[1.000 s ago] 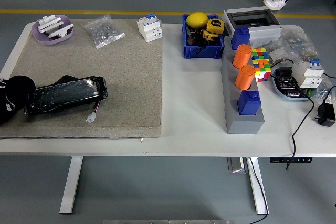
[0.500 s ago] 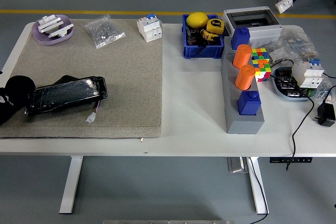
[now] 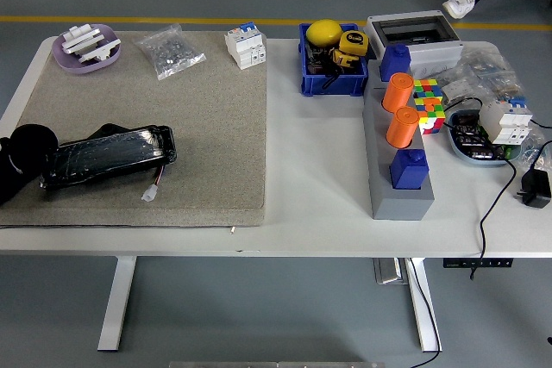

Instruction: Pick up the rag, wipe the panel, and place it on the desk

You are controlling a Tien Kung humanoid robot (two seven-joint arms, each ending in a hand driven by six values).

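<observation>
At the left edge of the frame, about halfway down, a rounded black mass rests against the left end of a black panel (image 3: 108,155) wrapped in glossy film. The fingers of the robot's left hand are out of view, so I cannot tell how they are set. The right arm is nowhere to be seen.

The panel lies tilted on a speckled beige mat (image 3: 198,118) that covers the left half of the white table (image 3: 315,187), with a small white connector (image 3: 152,193) on a thin lead just below its right end. I cannot make out a separate rag; if there is one, it is lost in the dark shape at the panel's left end.

The only writing I can spot is a small black label on the yellow tape measure (image 3: 352,42) in the blue bin (image 3: 331,82), too small to read.

Along the mat's top edge sit a purple dish (image 3: 86,58) with white pieces, a clear bag of small parts (image 3: 171,51) and a white circuit breaker (image 3: 246,46). On the right of the frame a grey block (image 3: 398,200) carries two orange cylinders (image 3: 399,109) and blue blocks, with a colourful puzzle cube (image 3: 429,102) beside it. The floor is grey, a yellow line (image 3: 172,20) running across the top of the frame, and a person's white shoe (image 3: 459,3) shows at the upper right.
</observation>
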